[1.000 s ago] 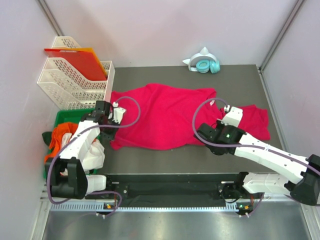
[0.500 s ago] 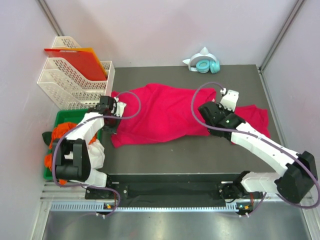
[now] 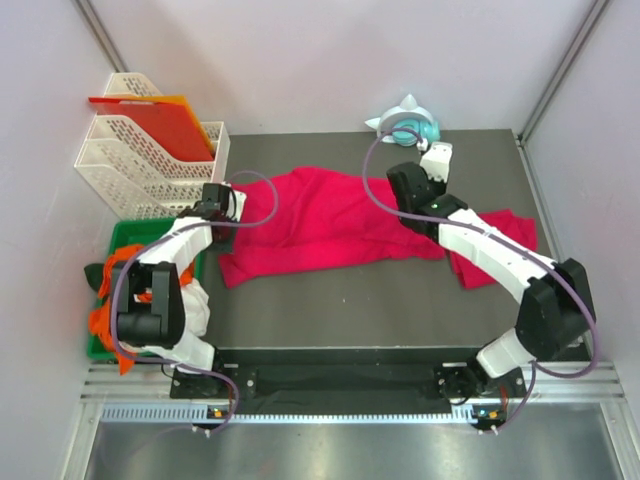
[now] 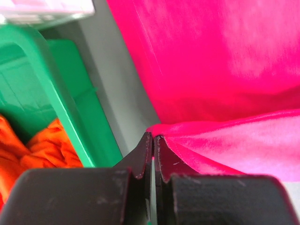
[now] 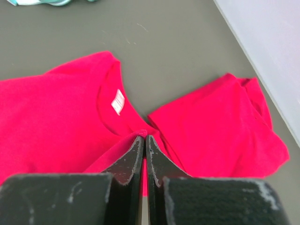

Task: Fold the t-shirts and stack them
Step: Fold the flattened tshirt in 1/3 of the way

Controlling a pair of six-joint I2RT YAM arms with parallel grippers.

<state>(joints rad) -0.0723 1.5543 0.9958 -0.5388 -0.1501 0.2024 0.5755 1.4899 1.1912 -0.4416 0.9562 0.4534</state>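
Note:
A crimson-pink t-shirt [image 3: 320, 225] lies across the middle of the dark table, its near edge lifted and carried toward the far side. My left gripper [image 3: 224, 212] is shut on the shirt's left edge; the left wrist view shows the jaws [image 4: 153, 137] pinching a fold of cloth [image 4: 225, 56]. My right gripper [image 3: 403, 186] is shut on the shirt's right part; the right wrist view shows the jaws [image 5: 144, 137] pinching a fold just below the collar and its white neck label [image 5: 117, 101]. More of the same shirt [image 3: 505, 235] lies crumpled at the right [image 5: 220, 131].
A white tray rack [image 3: 150, 165] holding red-orange sheets [image 3: 150, 118] stands at the far left. A green bin [image 3: 135, 235] with orange cloth [image 3: 120, 270] sits beside my left arm and also shows in the left wrist view [image 4: 79, 117]. Teal headphones [image 3: 410, 128] lie at the back.
Both grippers have moved toward the far side of the table with the shirt's near edge in them. The shirt now looks narrower, folded over on itself.

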